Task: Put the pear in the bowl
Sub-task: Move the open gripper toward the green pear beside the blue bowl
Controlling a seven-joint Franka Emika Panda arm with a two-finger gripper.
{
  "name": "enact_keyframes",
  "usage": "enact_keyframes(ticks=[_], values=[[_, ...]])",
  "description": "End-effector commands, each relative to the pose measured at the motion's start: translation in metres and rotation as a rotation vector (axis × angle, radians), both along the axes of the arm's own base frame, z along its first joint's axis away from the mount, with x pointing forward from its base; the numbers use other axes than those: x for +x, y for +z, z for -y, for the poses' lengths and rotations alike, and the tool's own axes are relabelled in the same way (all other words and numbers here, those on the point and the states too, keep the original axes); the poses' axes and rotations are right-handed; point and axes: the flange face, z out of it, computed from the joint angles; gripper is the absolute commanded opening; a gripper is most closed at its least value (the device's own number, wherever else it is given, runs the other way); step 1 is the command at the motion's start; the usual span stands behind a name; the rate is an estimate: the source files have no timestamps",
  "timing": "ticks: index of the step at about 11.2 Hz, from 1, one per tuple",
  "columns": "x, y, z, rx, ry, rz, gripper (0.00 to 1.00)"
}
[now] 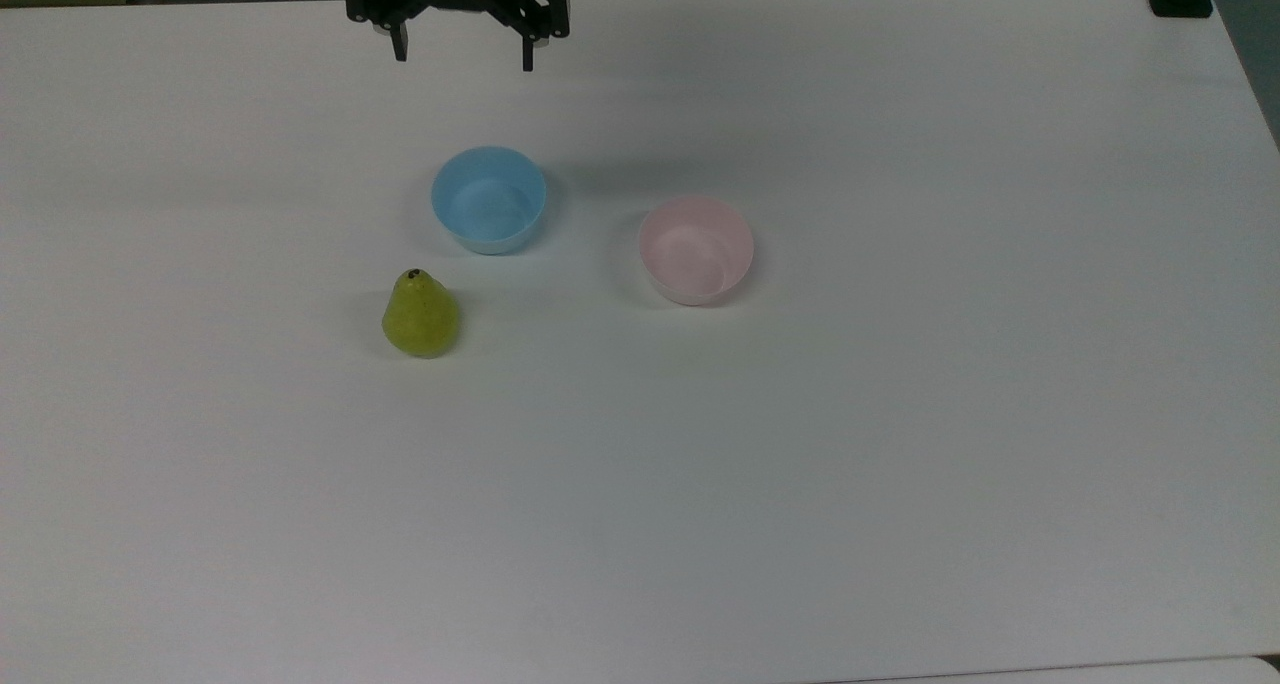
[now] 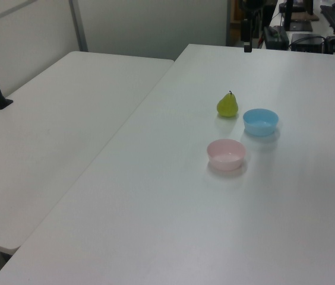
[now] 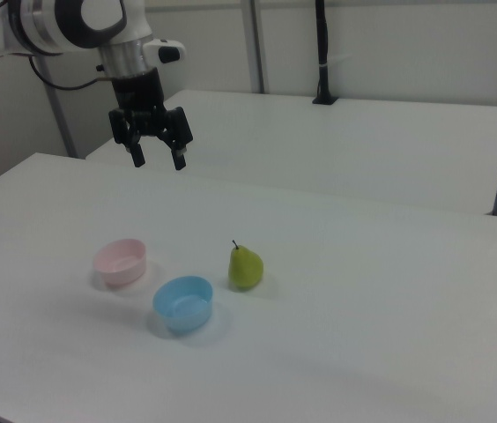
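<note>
The pear stands upright on its broad base on the white tabletop, long axis vertical, narrow end and dark stem pointing up; in the right view the stem leans a little toward the right view's left. It sits free, nothing touching it, well in from every edge of the tabletop. In the top view the light blue bowl lies just beyond it toward the far edge, close but apart. The pink bowl stands open side up, further along toward the top view's right, apart from both, with nothing inside.

The gripper hangs high above the tabletop near its far edge in the top view, wrist vertical, fingers pointing straight down, spread wide and holding nothing. The arm reaches in from the right view's upper left.
</note>
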Motion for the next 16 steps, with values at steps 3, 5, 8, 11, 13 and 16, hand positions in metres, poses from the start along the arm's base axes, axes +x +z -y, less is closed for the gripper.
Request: enact_keyframes(ticks=[3,5,8,11,13,16], values=[[-0.003,-0.012,0.021,0.018,-0.049,-0.011,1.0],[-0.002,-0.011,0.025,0.019,-0.054,0.0,1.0],[0.005,-0.013,0.036,0.018,-0.049,0.038,1.0],[0.018,-0.032,0.057,0.013,0.0,0.045,1.0],[0.027,-0.055,0.071,0.012,0.076,0.019,1.0],[0.038,-0.105,0.081,0.007,0.132,0.036,1.0]])
